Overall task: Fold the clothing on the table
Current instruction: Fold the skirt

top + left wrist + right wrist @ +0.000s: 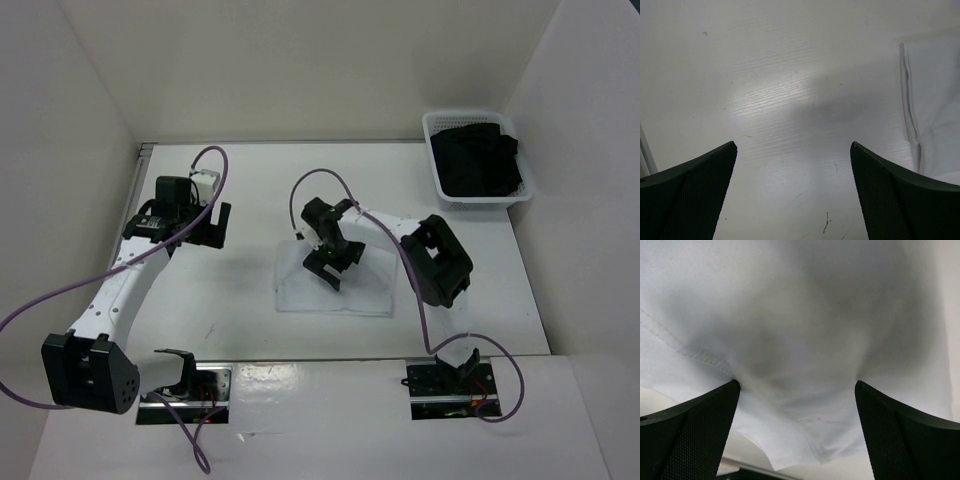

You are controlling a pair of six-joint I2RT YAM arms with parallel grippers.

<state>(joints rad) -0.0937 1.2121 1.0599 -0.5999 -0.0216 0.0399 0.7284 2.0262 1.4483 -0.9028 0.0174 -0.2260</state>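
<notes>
The table (220,300) takes up most of the scene, with white walls on three sides. Most of its bare surface lies under and around the left pincer (207,235). That is the best room for swinging an arm or carrying a flap across.

The clothing (360,295) lies directly beneath the right pincer (333,268), flat on the table as a rough rectangle. It looks already doubled at least once, so I judge the fold well along. From the left pincer it sits off to the right and apart. The left wrist view shows a straight hemmed edge of the clothing (935,100) just beyond the right finger, with bare table between the tips.

The basket (432,150) sits well beyond the right pincer, in the far corner. The black garment (480,160) in it is out of the way and not part of this job.

The right pincer (796,385) is spread wide and grips nothing. Its tips are down at the clothing (790,315), and the fabric puckers at the left tip. It is probably flattening the cloth or about to take a pinch. A seam runs to its left, and the cloth's near edge shows just below the tips.

The left pincer (792,144) is also spread and empty over bare table, likely parked to leave the other arm room.
</notes>
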